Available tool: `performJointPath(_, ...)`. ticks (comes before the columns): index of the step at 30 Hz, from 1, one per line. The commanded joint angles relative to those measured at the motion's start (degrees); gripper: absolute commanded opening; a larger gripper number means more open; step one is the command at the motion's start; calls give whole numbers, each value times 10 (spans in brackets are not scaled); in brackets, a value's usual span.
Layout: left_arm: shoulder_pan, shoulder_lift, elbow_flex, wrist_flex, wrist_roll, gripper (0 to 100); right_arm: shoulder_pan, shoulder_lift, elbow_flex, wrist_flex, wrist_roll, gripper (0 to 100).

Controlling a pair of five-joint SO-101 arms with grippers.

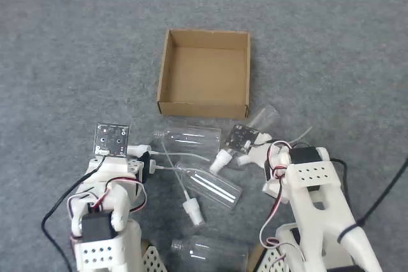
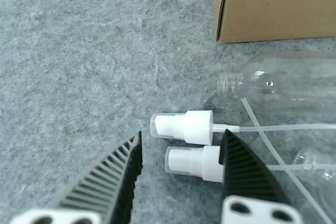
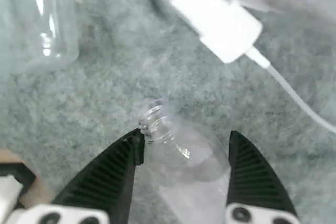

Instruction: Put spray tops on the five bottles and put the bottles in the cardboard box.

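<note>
Left pincer (image 2: 181, 144) wide open, holding nothing. Two spray tops lie side by side on the grey tabletop (image 2: 79, 51) right at its tips. The nearer spray top (image 2: 193, 162) sits in the gap between the jaws, its tube end tucked behind one jaw. The farther spray top (image 2: 184, 127) lies just past the tips, its thin dip tube running off toward the bottles. An uncapped clear bottle (image 2: 278, 80) lies on its side just beyond, with its neck towards the tops. A corner of the cardboard box (image 2: 273, 17) is just behind it.

Right pincer (image 3: 186, 137) about half open, straddling a second uncapped bottle (image 3: 186, 169) that lies on the tabletop. This bottle's neck and shoulder sit between the jaws and its open mouth is just beside one jaw tip. Can't tell whether the jaws touch it. A third spray top (image 3: 215, 19) with its tube lies near, ahead of the pincer, and another clear bottle (image 3: 42, 19) is off to one side.

From the high view the box is upright, open and has no bottles inside. All the bottles lie on their sides in front of it, between the two arms. One long bottle (image 1: 213, 186) is in the middle and one low bottle (image 1: 210, 253) is near the arm bases. A loose spray top (image 1: 193, 210) lies between those two
</note>
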Motion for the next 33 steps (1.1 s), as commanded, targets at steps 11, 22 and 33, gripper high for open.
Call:
performJointPath(11, -4, -11, -7, -19, 1, 225, 38, -15, -48, -3, -93, 178)
performJointPath(22, -4, -11, -7, -19, 1, 225, 35, -15, -50, 24, -50, 303)
performJointPath(33, -4, -11, -7, -19, 1, 225, 39, -16, -47, 51, 46, 303)
